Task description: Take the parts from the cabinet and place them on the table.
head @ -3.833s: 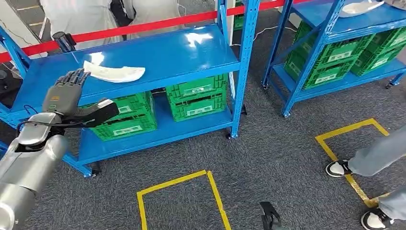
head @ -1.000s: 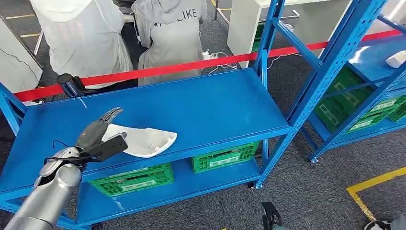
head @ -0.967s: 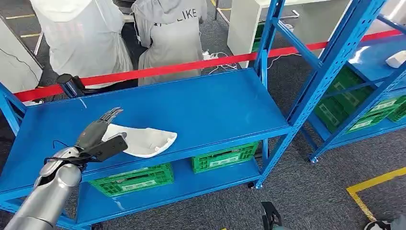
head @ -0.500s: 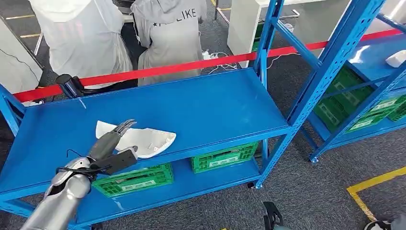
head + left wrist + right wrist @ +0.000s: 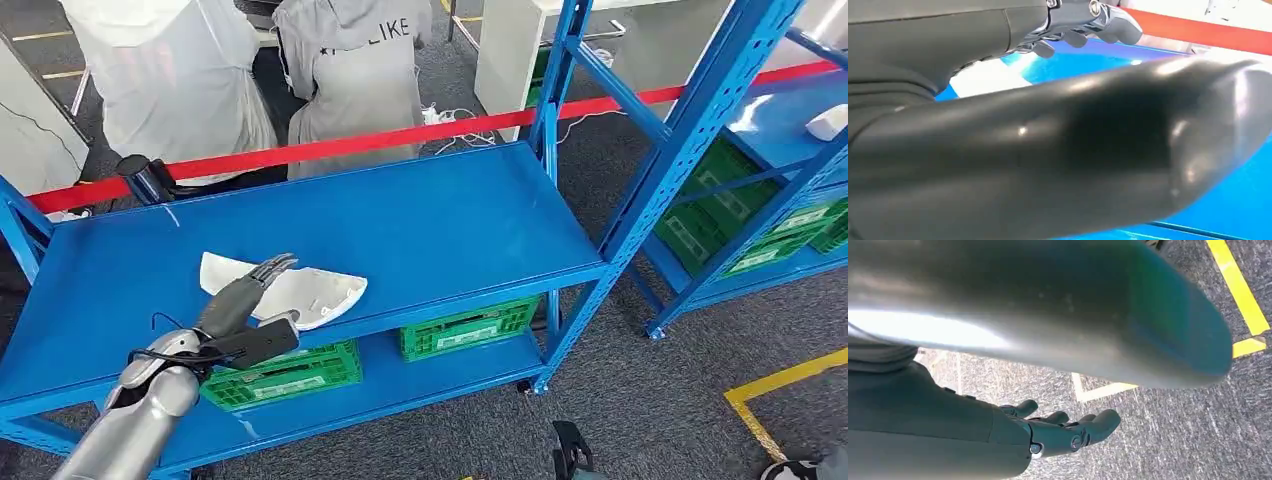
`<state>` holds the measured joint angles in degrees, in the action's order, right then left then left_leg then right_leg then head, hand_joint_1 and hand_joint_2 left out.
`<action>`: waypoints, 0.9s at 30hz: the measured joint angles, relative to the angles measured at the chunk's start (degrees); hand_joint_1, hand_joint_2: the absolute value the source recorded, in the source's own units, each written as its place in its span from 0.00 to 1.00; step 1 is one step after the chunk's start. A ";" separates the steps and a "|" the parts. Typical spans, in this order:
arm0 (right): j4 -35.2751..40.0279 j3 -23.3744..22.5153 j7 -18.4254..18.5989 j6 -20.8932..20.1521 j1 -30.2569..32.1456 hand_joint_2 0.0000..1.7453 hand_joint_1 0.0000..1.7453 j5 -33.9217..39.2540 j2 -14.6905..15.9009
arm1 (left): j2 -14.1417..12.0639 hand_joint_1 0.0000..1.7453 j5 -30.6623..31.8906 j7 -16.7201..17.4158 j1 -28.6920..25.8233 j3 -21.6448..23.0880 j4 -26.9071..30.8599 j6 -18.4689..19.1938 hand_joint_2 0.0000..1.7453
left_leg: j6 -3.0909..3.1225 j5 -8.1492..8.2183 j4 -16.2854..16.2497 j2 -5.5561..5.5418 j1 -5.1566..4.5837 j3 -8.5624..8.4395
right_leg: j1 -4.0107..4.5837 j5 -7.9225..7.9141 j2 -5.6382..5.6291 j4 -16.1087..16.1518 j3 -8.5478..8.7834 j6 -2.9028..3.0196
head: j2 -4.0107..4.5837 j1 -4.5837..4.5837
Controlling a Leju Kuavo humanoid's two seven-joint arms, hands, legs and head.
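Here the left hand (image 5: pixel 240 312) reaches over the front edge of the blue metal shelf (image 5: pixel 430 225) of the cabinet, fingers (image 5: pixel 268 268) stretched out flat over the white curved plastic shell part (image 5: pixel 300 292), thumb jutting along the shelf lip below. Nothing gripped; hand is released, fingers apart. Whether fingertips touch the part or hover just above it, can't tell. Part lies directly under and just beyond the fingers, its long axis running across the hand's reach, side to side along the shelf; the wider end sticks out past the fingers on the thumb side. Left hand is clearly the nearer one. Right hand (image 5: pixel 1068 432) hangs down over grey carpet with yellow floor tape (image 5: pixel 1243 295), fingers loosely extended, empty. Left wrist view: thumb blocks most of it, a sliver of white part (image 5: pixel 985 80) visible under the fingers. Part's near edge hidden by the hand. Likely next: close on the part.
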<state>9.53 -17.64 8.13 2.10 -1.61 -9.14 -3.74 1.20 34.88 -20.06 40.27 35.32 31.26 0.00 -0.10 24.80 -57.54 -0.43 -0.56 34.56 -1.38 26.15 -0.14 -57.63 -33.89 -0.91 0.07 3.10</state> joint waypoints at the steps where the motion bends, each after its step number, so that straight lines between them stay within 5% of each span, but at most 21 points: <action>1: -0.02 0.00 0.00 0.00 0.00 0.00 0.00 0.00 -0.02 | 0.00 0.00 0.00 0.00 0.00 0.04 0.00 -0.02 0.00 | 0.00 0.00 0.00 0.00 0.00 0.00 | 0.00 0.00 0.00 0.00 0.00 0.00 | 0.00 0.00; 6: 0.00 -0.02 0.00 0.00 0.00 0.00 0.00 -0.02 -0.02 | 0.00 0.00 0.00 0.00 0.00 0.17 0.00 -0.07 0.00 | 0.00 0.00 0.00 0.00 0.00 0.01 | 0.00 0.00 0.00 0.00 0.00 0.00 | 0.00 0.00; 10: 0.00 -0.02 -0.02 0.00 0.00 0.00 0.00 -0.33 0.00 | 0.98 0.00 1.36 1.51 -1.33 0.42 0.13 -6.37 0.00 | 0.01 0.01 0.00 -0.02 -0.01 0.01 | -0.01 0.02 0.01 0.00 0.00 -0.02 | 0.00 0.00; 17: 0.00 -0.02 -0.04 -0.02 0.01 0.00 0.00 -0.39 0.00 | 2.21 0.00 1.86 2.23 -2.77 1.07 0.24 -7.94 0.00 | 0.01 0.01 0.00 -0.01 -0.01 0.01 | -0.01 0.03 0.00 0.00 0.00 -0.04 | 0.00 0.00; 18: -0.02 -0.02 -0.02 0.00 0.01 0.00 0.00 -0.39 0.00 | 2.25 0.00 2.06 2.69 -2.80 1.16 0.28 -8.46 1.00 | 0.01 0.01 0.00 -0.01 -0.01 0.01 | -0.01 0.03 0.00 0.00 0.00 -0.04 | 0.00 0.00; 27: 0.00 -0.02 -0.02 0.09 0.01 0.00 0.00 -0.68 -0.02 | 3.02 0.00 2.07 3.36 -2.75 1.77 0.09 -9.26 1.00 | 0.00 0.01 0.00 -0.01 0.00 0.01 | -0.01 0.03 0.01 0.00 -0.01 -0.04 | 0.00 0.00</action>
<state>9.53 -17.66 8.11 2.19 -1.60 -9.81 -3.76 4.22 36.96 -16.70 37.51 37.09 31.34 -9.26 -0.09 24.81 -57.55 -0.44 -0.57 34.57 -1.39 26.17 -0.14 -57.64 -33.89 -0.95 0.07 3.10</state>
